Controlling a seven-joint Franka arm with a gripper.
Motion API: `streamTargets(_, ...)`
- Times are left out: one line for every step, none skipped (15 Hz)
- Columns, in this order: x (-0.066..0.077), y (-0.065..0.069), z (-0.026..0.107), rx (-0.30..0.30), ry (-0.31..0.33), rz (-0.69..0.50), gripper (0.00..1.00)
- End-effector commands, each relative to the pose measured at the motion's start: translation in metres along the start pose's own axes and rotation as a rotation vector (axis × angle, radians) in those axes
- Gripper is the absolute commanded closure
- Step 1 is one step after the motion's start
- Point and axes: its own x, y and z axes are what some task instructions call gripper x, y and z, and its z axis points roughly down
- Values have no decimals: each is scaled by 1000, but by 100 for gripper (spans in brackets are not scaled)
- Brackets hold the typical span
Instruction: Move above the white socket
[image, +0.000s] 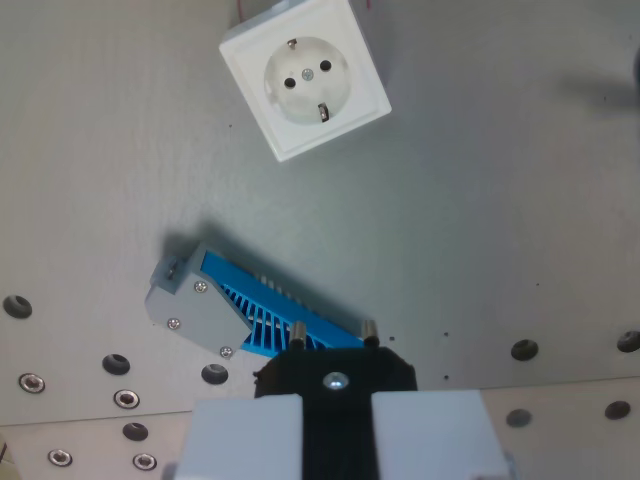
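White socket (304, 78) lay well ahead of gripper (336, 400), toward the frame top, rotated; fingers clamped black plug (335, 375).

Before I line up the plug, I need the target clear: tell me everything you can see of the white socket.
The white socket is a square block of what looks like glossy plastic, lying flat on the grey table and turned at an angle. Its round recessed face has two pin holes, a centre screw and two metal earth clips at the rim. It sits near the wrist view's top, up and slightly left of the black plug. Nothing touches it but the table.
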Motion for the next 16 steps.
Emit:
streamTargets(0,0,0,0,1,0,100)
streamTargets(0,0,0,0,1,0,100)
streamTargets(0,0,0,0,1,0,100)
streamTargets(0,0,0,0,1,0,100)
streamTargets(0,0,0,0,1,-2,100)
streamTargets(0,0,0,0,1,-3,100)
streamTargets(0,0,1,0,0,-6,100)
streamTargets(0,0,1,0,0,-9,100)
streamTargets(0,0,1,1,1,-13,100)
streamTargets(0,0,2,1,1,-18,100)
streamTargets(0,0,3,2,1,-23,100)
streamTargets(1,0,4,3,1,-29,100)
streamTargets(1,0,5,4,3,-35,100)
streamTargets(1,0,6,5,6,-40,100)
streamTargets(2,0,8,6,10,-45,100)
streamTargets(2,-1,9,8,15,-52,100)
